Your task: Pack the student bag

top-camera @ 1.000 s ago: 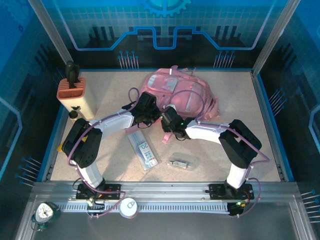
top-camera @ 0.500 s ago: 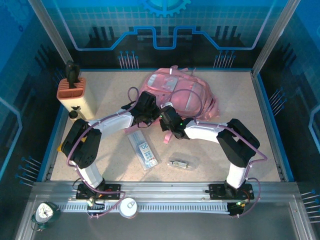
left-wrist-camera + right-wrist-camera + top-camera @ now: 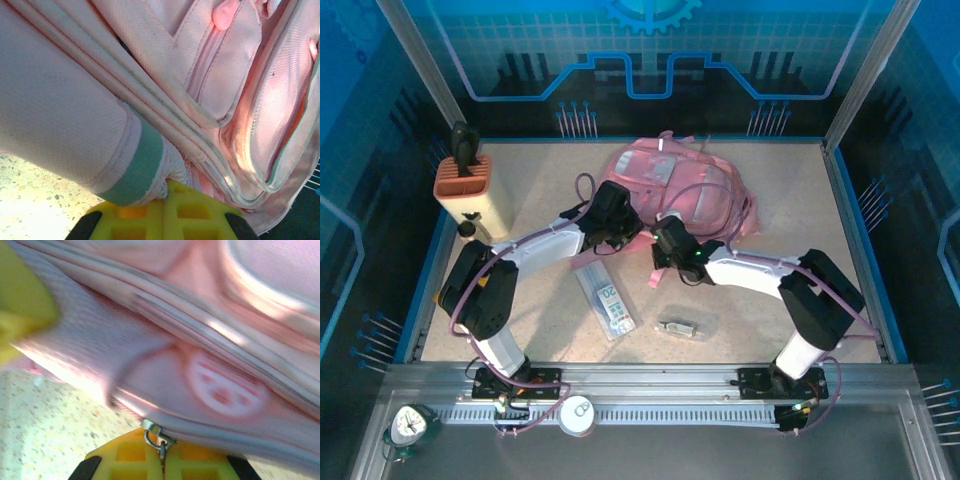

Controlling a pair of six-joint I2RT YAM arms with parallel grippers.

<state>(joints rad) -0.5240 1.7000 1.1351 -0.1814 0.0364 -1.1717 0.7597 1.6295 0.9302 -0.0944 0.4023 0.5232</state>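
You have the bag (image 3: 685,185) lying flat on the far middle of the table (image 3: 800,290). Its round emblem (image 3: 225,385) is too blurred to read. Nearer than the bag, a clear packet (image 3: 608,300) reads "20", and a smaller packet (image 3: 680,325) lies right of that. Left of the bag, a holder (image 3: 470,185) carries a dark item (image 3: 463,145). Your left gripper (image 3: 164,200) pinches the bag's trimmed edge. Your right gripper (image 3: 162,452) clamps its zip pull (image 3: 154,432).
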